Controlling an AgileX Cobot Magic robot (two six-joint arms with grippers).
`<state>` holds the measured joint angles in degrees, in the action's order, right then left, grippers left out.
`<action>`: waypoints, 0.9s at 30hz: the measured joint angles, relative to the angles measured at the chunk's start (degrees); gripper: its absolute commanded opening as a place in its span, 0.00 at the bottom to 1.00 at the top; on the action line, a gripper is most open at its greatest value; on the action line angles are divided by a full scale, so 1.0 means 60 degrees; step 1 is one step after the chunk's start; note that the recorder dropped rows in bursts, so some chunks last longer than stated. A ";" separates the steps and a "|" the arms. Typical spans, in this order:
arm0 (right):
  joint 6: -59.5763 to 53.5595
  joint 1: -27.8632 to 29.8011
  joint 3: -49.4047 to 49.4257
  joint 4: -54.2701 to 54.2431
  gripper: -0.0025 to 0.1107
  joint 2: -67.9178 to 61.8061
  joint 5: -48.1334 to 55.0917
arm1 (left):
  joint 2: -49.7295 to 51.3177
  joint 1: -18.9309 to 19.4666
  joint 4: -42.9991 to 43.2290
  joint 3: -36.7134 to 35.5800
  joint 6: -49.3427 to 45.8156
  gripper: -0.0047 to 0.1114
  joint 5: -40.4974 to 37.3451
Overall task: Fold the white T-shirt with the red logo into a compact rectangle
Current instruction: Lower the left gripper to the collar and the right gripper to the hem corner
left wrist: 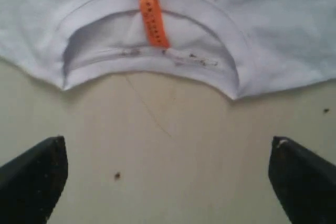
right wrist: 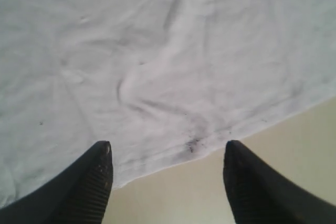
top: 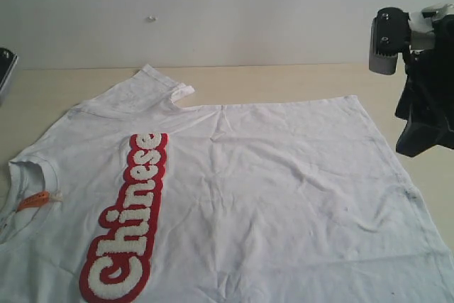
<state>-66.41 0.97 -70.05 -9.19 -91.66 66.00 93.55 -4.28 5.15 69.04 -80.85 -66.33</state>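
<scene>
**A:** Where's the white short-sleeved cotton T-shirt (top: 284, 175) sitting?

**B:** Spread flat, front up, on the pale beige surface (top: 284, 79), with the neck toward the left of the exterior view. The long red-outlined fuzzy "Chinese" logo patch (top: 131, 218) runs across the chest. There's a plain white wall (top: 248, 12) behind it.

**A:** Do the wrist cams add anything?

**B:** Yeah. The left one shows dark marks inside the ribbed collar under the small orange neck tag (left wrist: 153, 19). The right one shows a dark smudge (right wrist: 194, 142) on the hem.

**A:** And the end effectors?

**B:** The left end effector (left wrist: 168, 144) is spread wide over bare surface just beside the collar, holding nothing. The right end effector (right wrist: 169, 147) is spread too and straddles the hem edge with nothing pinched. It isn't touching the cloth.
</scene>
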 measured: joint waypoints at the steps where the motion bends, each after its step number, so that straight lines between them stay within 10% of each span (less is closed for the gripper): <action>1: -0.0125 0.0000 0.0000 -0.0044 0.55 -0.0103 0.0078 | 0.0129 0.0058 -0.0267 -0.0127 -0.0180 0.94 0.0142; 27: -0.1315 0.0000 0.0000 -0.0609 0.55 -0.1817 -0.0531 | 0.2666 0.0835 -0.1394 -0.0907 -0.1416 0.94 0.2678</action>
<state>-74.30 0.97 -70.05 -12.84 -102.56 62.81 109.54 0.73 -3.22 63.60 -89.35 -50.27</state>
